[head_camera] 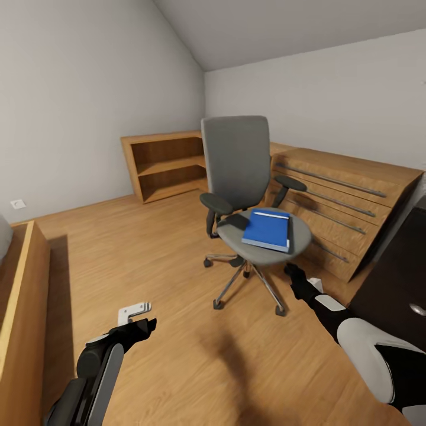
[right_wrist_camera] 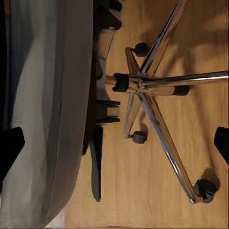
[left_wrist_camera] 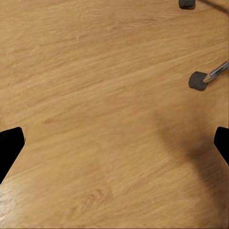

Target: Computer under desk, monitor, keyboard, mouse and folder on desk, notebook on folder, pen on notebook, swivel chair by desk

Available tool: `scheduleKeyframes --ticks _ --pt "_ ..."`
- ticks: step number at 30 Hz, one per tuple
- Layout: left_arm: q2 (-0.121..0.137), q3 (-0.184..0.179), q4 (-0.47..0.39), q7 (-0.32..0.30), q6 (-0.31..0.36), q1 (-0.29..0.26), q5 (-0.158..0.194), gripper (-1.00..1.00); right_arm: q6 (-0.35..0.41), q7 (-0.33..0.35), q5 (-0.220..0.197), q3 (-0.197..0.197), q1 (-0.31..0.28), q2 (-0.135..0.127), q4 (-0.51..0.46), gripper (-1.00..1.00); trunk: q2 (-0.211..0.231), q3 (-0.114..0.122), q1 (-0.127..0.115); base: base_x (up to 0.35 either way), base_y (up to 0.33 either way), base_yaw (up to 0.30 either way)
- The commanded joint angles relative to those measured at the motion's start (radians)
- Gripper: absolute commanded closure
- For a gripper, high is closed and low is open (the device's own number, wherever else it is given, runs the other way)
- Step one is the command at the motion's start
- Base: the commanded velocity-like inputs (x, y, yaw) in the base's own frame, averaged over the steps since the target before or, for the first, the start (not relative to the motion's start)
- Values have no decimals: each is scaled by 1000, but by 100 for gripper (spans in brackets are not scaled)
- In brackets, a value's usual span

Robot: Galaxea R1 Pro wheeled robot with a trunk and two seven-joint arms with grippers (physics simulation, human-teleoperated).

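Note:
The swivel chair (head_camera: 236, 171) stands mid-room on the wood floor, grey seat and back, chrome star base (right_wrist_camera: 143, 81). On its seat lies the blue folder (head_camera: 267, 229) with a white strip along its far edge. The armrest's shadow lies on the seat beside the folder. My right gripper (head_camera: 294, 273) is open, low by the seat's front right edge, and its wrist view (right_wrist_camera: 117, 143) looks under the seat. My left gripper (head_camera: 144, 326) hangs open over bare floor (left_wrist_camera: 117, 143), short of a chair castor (left_wrist_camera: 196, 80). The black desk (head_camera: 393, 278) shows at the right edge.
A low wooden open shelf (head_camera: 165, 163) stands against the back wall. A wooden drawer chest (head_camera: 349, 201) runs along the right wall behind the chair. A wooden ledge (head_camera: 21, 296) borders the left. Open floor lies between me and the chair.

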Motion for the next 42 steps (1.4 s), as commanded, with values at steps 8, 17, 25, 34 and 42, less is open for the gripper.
scheduleKeyframes --ticks 8,17,25,34,42 --pt "0 1 -1 7 5 -1 11 -100 6 3 -1 -8 -1 0 1 -100 0 -1 -1 -237 0 0" --pt "0 1 -1 9 5 -1 9 -100 5 3 -2 -7 -1 2 1 -100 0 -1 -1 -93 0 31" --pt "0 1 -1 9 4 -1 9 -100 4 3 37 -6 -1 45 1 -100 0 -1 -1 -1 0 265" --pt "-1 -3 -1 9 5 -1 10 -100 5 3 98 -7 -1 86 1 -100 0 -1 -1 0 0 169" --pt "-1 -26 0 9 3 -1 10 -100 5 3 101 -8 -1 86 0 -100 0 -1 -1 0 0 10"
